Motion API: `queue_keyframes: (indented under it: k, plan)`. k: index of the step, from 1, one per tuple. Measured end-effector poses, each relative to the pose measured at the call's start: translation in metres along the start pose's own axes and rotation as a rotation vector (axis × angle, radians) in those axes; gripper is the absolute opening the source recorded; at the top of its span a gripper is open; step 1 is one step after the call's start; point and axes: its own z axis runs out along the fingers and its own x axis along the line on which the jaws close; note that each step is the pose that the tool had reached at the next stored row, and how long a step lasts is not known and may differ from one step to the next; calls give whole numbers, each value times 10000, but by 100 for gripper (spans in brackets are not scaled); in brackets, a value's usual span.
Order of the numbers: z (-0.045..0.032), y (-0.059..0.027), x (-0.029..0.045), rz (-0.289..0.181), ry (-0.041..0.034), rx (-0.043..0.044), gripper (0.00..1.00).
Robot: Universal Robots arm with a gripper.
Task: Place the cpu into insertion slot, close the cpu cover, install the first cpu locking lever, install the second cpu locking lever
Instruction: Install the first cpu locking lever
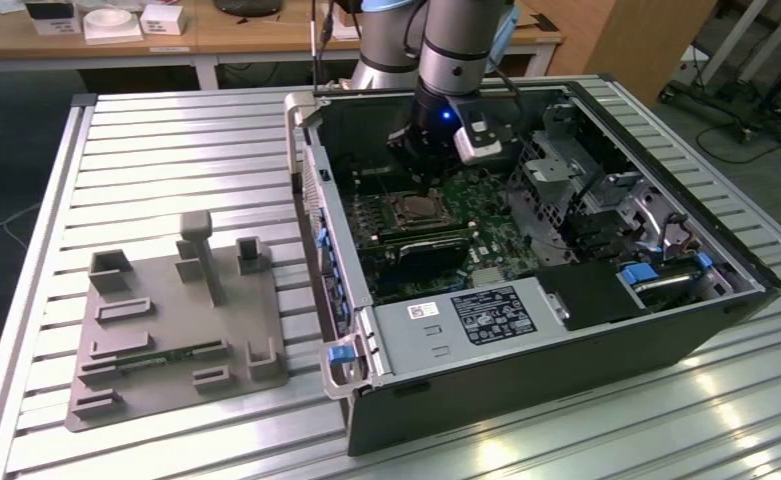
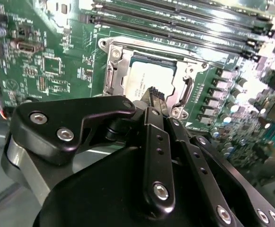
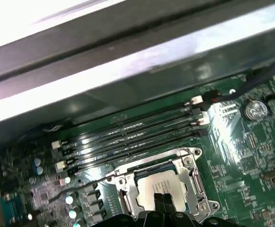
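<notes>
Silvery cpu (image 2: 144,78) | lying flat | cpu cover (image 2: 114,64) apparently down | claw (image 2: 156,93) near

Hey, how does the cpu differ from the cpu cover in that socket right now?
The cpu is a solid silvery square, while the cpu cover is a frame with an open centre. The cpu is the smaller of the two and sits inside the opening of the cpu cover, which surrounds it. Both look metallic and lie flat.
</notes>
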Motion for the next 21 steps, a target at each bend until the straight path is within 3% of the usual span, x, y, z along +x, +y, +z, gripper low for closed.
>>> queue_keyframes:
  k: [10, 21]
  plan:
    - [0, -3, 11, -333, 5, -1, 10]
    - [1, -4, 12, -2223, 34, 2, 10]
